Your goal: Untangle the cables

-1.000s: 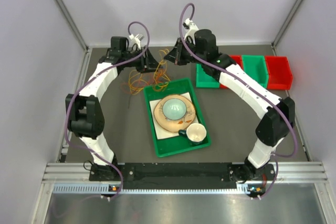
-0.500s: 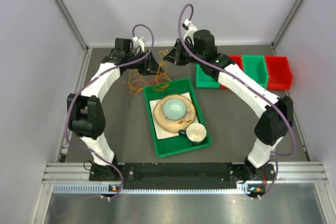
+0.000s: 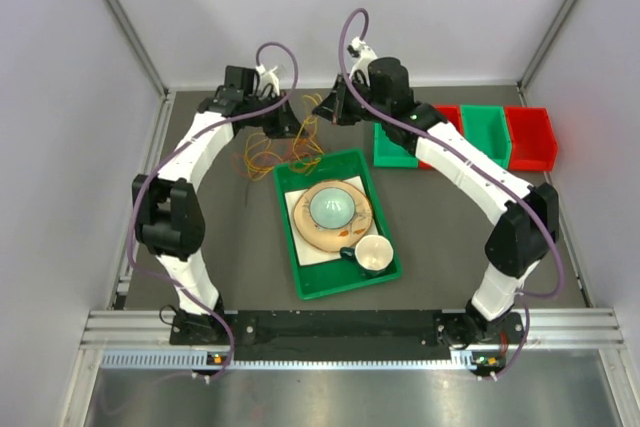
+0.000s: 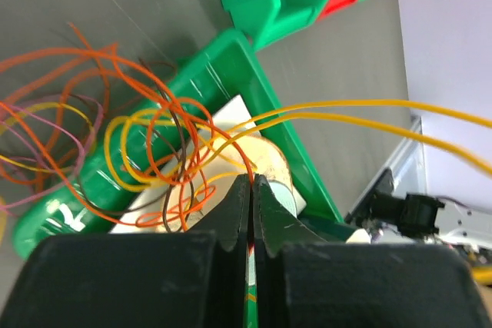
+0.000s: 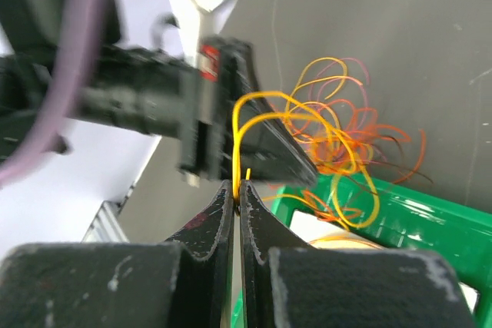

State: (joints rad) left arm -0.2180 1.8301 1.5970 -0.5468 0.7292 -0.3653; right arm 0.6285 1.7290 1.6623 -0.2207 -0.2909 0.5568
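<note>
At the near middle of the worktop (image 3: 220, 237), the tray (image 3: 325, 285) lies with its long side running toward the arms, and bins (image 3: 487, 137) stand to its right. The cables (image 3: 265, 152) form a loose tangle at the tray's far left corner, below and between the two hands. From above, the left hand (image 3: 285, 127) and right hand (image 3: 326, 107) hide their own tips, and the strands there are too thin to trace. The left wrist view shows its jaws pressed together on orange and yellow strands; two yellow ones run out rightward, cut off at the edge. The right wrist view shows jaws pinched on a yellow strand that loops up and over toward the tangle.
</note>
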